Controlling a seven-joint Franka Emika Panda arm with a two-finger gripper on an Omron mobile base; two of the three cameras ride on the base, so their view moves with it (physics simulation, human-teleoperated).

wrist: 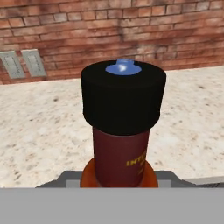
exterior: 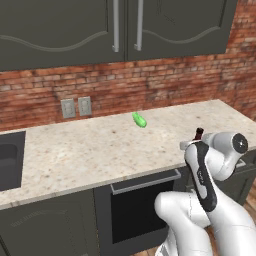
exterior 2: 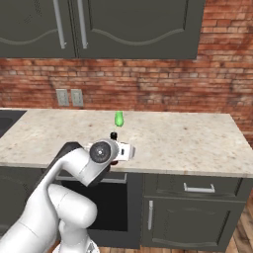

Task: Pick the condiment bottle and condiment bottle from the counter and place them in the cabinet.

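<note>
A dark red condiment bottle (wrist: 121, 153) with a black cap (wrist: 124, 98) stands upright right in front of the hand camera. Its cap also peeks above the hand (exterior: 198, 132) (exterior 2: 113, 135). My gripper (exterior: 197, 144) (exterior 2: 116, 146) is shut on this bottle, near the counter's front edge; the fingertips are hidden by it. The second condiment bottle (exterior: 139, 120) (exterior 2: 119, 118), small and green, sits further back on the counter (exterior: 90, 150) toward the brick wall. The dark upper cabinet (exterior: 75, 30) (exterior 2: 138, 24) hangs above with its doors shut.
A sink (exterior: 10, 157) is set into the counter at the far left. Two wall outlets (exterior: 76, 107) (wrist: 22, 64) sit on the brick backsplash. Below the counter are a dark oven front (exterior: 142, 200) and drawers (exterior 2: 197, 188).
</note>
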